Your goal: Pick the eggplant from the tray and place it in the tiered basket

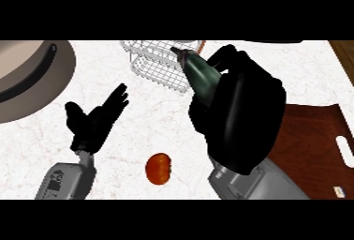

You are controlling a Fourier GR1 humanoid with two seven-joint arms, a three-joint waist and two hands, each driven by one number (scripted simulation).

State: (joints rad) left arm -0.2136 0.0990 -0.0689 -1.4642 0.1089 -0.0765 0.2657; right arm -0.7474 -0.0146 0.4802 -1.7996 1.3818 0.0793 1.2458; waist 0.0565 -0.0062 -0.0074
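Note:
My right hand [242, 108] is raised above the counter with its fingers curled round a dark green-black eggplant [201, 71]. The eggplant's stem end points up and left, over the near edge of the white wire tiered basket [155, 61] at the top centre. The hand hides the eggplant's lower part. The dark brown tray [314, 140] lies at the right, partly under my right forearm. My left hand [97, 119] rests open at the lower left, fingers pointing up and right, holding nothing.
An orange-red round fruit [159, 168] lies on the white marble counter between my forearms. A large beige round object with a dark band [34, 75] fills the upper left. A wooden strip [343, 54] runs along the far right edge.

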